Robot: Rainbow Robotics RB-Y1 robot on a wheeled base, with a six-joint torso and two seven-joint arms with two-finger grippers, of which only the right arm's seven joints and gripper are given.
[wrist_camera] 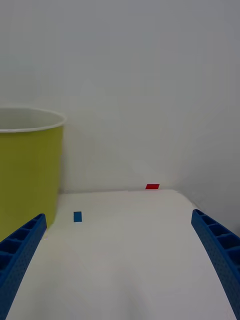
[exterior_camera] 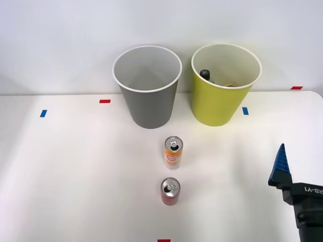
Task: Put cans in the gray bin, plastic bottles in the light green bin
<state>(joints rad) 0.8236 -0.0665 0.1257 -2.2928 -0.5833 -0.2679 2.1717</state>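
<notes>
Gripper (exterior_camera: 280,166): near the table's (exterior_camera: 75,176) right edge, fingers spread and empty, likely ready for a can.
Cans: orange (exterior_camera: 173,152) and red (exterior_camera: 170,191) upright mid-table, awaiting pickup.
Gray bin (exterior_camera: 147,88): back edge, looks empty.
Green bin (exterior_camera: 223,85): beside it; a black-capped bottle (exterior_camera: 204,74) inside.

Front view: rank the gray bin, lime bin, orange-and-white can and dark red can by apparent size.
1. Tall gray bin and yellow-green bin: look alike, so no ranking.
2. Orange-and-white can.
3. Dark red can: looks shorter, though the steeper viewing angle may explain that.
</notes>
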